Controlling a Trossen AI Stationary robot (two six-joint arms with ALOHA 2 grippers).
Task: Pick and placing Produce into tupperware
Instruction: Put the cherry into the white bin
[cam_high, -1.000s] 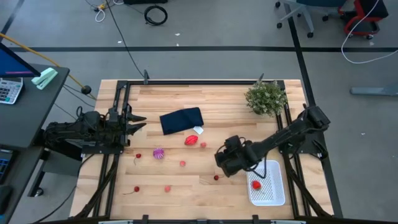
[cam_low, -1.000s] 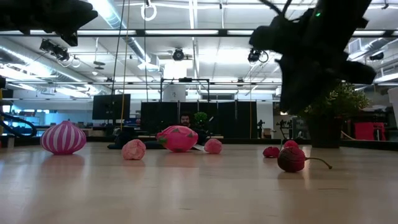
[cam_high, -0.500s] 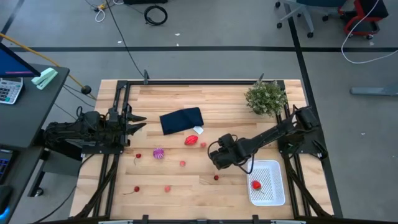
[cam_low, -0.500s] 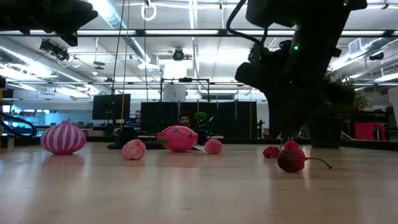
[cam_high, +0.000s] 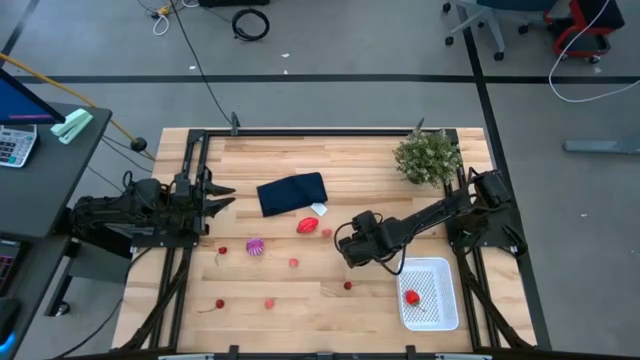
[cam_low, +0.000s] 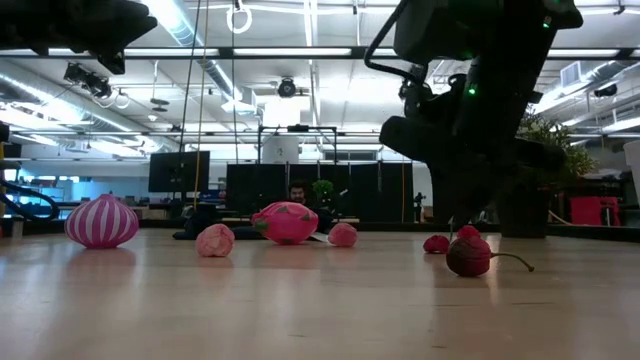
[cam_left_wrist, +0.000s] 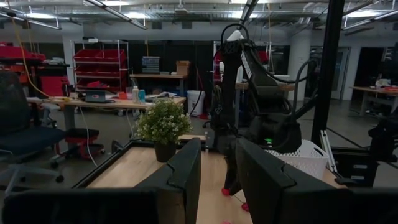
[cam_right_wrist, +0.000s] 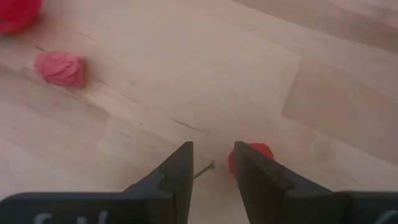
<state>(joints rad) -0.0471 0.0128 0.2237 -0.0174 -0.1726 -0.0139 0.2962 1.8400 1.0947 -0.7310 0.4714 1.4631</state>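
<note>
White plastic, dotted at the bottom: the tub (cam_high: 431, 318) sits at the table's right front corner, its long side running along the right rail. One red piece (cam_high: 411, 297) lies inside it, by the left wall.

The rest of the produce lies loose on the wood, all left of the tub. I count one bigger red piece (cam_high: 307, 226), an oval lying slightly askew, a purple striped ball (cam_high: 254, 246) further left, and six small bits: a pink one (cam_high: 326, 233) just beside the oval, a pink one (cam_high: 293, 263), a dark red one (cam_high: 347, 285) nearest the tub, a red one (cam_high: 222, 250) beyond the ball, and a red (cam_high: 219, 304) and a pink (cam_high: 269, 302) near the front edge.

The right gripper (cam_high: 348, 258) hangs low just left of the tub, its fingers (cam_right_wrist: 180, 163) a little apart with only a thin dark stem between them. A small red bit (cam_right_wrist: 252, 152) with a stem lies just past them.

The left gripper (cam_high: 222, 200) waits far left of the tub, fingers slightly parted and pinching nothing.

Behind the tub stands a green plant (cam_high: 428, 157). A navy cloth (cam_high: 291, 194) lies well left of the plant, with a white tag (cam_high: 319, 209) at its corner, too small to read.
</note>
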